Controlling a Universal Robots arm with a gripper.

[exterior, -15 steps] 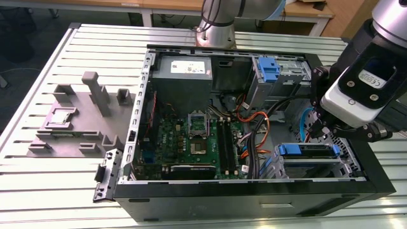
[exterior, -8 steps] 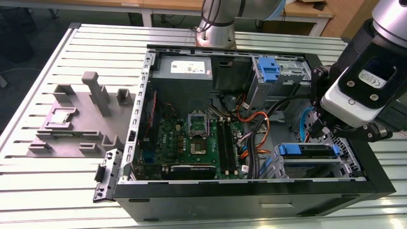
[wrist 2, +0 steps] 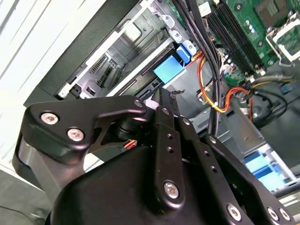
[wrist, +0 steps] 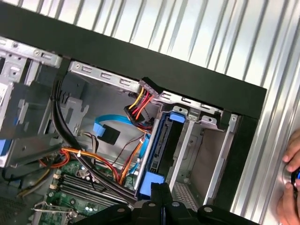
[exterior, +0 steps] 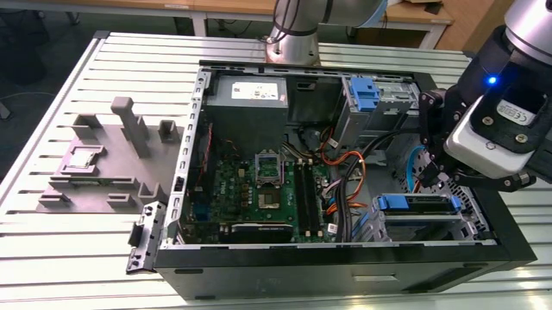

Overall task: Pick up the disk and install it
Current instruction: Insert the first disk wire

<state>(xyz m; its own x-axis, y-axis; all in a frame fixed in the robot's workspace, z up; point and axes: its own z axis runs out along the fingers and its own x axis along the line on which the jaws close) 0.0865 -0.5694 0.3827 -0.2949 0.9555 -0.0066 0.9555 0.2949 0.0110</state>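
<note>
Disk (exterior: 428,204) stood on edge in the drive cage (exterior: 431,227), to the exterior view's right of the board (exterior: 263,187) and already inside the case (exterior: 345,261). Going from the board toward the exterior view's right came first the orange and black cables (exterior: 350,181), then the disk's blue bracket end, then its grey body. Its long axis therefore ran straight away from the board. Gripper (exterior: 435,186) hung just above the disk, a little farther from the board than the blue end, so the disk lay directly beneath the tips. Its jaws were closed on nothing. In the first wrist view they met just beside the bracket's blue tab, and whether they touched it could not be told. By the look of it, the disk was seated or nearly so, and the closed tips sat as if for pressing rather than for grasping.
</note>
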